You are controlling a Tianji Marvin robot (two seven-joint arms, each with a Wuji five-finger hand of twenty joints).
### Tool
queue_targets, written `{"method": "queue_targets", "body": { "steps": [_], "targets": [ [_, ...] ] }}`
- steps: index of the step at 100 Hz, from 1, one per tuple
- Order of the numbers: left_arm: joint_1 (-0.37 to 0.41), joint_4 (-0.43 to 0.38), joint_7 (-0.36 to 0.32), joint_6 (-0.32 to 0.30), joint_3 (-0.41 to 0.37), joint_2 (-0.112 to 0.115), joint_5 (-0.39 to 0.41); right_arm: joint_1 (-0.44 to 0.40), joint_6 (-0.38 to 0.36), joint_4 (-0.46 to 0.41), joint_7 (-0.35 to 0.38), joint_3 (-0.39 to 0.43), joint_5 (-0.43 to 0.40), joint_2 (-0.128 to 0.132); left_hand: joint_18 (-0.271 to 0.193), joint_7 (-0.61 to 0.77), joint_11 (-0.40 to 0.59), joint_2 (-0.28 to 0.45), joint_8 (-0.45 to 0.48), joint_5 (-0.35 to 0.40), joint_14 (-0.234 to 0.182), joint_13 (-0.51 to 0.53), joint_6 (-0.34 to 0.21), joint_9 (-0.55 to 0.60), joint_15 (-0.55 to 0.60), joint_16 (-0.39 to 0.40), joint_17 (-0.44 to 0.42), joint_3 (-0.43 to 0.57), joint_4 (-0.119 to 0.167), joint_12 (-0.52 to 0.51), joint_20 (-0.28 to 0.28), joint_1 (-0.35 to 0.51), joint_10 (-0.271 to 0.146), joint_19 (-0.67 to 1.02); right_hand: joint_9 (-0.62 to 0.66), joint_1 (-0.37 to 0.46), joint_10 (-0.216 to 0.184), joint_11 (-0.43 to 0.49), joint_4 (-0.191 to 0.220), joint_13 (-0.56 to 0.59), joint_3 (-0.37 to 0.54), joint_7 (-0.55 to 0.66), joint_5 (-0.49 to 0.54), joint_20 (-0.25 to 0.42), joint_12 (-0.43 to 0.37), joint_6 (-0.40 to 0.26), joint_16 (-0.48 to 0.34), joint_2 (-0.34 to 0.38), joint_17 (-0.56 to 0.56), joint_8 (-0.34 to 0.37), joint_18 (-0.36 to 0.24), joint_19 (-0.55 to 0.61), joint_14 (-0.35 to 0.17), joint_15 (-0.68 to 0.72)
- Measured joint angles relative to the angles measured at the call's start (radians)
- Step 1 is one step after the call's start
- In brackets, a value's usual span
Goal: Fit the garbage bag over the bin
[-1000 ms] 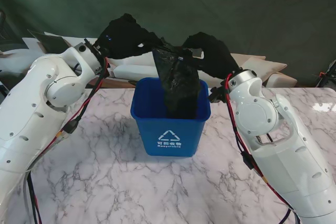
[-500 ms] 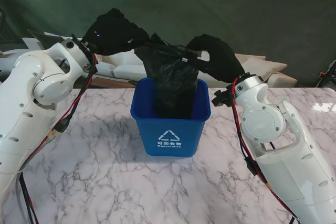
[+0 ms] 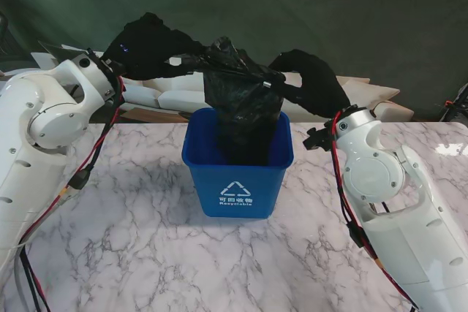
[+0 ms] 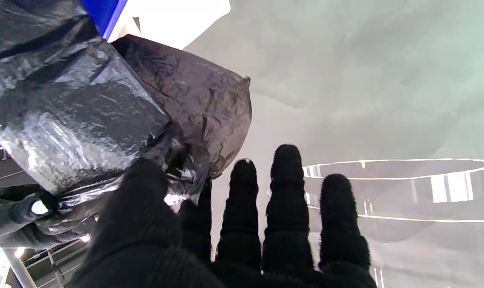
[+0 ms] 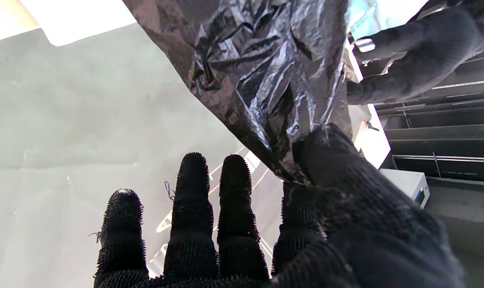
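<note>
garbage bag (image 3: 241,111) hangs into bin (image 3: 235,173), its mouth pinched between left hand (image 3: 150,45) and right hand (image 3: 311,78).

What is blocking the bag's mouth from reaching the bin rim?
Nothing visible. The crinkled black plastic garbage bag hangs into the open blue plastic bin, its top pinched by the left hand and right hand above the bare rim.

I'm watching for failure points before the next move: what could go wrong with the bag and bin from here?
1. Each hand, left hand and right hand, seems to pinch only a small fold of the black garbage bag between thumb and index finger; the thin film could slip or tear.
2. The bag's mouth looks bunched above the blue recycling bin, so it may not clear the rim.
3. Pulling down could shift or tip the bin, which nothing holds.
</note>
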Motion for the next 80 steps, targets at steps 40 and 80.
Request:
{"method": "queue_targets", "body": {
  "steps": [40, 80],
  "targets": [
    [0.056, -0.054, -0.168, -0.041, -0.086, 0.025, -0.106, 0.01, -0.046, 0.045, 0.003, -0.021, -0.046, 0.006, 0.011, -0.235, -0.286, 0.03, -0.175, -0.31, 0.062, -0.176, 0.075, -0.416, -0.196, -0.218, -0.056, -0.008, -0.038, -0.351, -0.039, -0.273, 0.158, -0.213, 0.0, -0.014, -0.001, -0.025, 0.0, 0.0, -0.011, -0.015, 0.0, -0.004, -0.013, -0.036, 0.0, 0.002, 0.0, 0.02, -0.003, 0.0, -0.001, 0.0],
    [0.091, -0.007, -0.057, -0.058, -0.145, 0.027, -0.055, 0.022, -0.096, 0.08, -0.036, -0.031, -0.053, 0.003, 0.012, -0.238, -0.269, 0.022, -0.192, -0.313, 0.063, -0.16, 0.076, -0.377, -0.188, -0.216, -0.035, -0.008, -0.038, -0.329, -0.034, -0.237, 0.143, -0.214, 0.0, -0.014, -0.011, -0.025, 0.0, 0.0, -0.026, -0.015, -0.001, -0.01, -0.013, -0.045, 0.0, 0.009, 0.0, 0.021, -0.005, 0.0, -0.004, 0.0]
  ]
}}
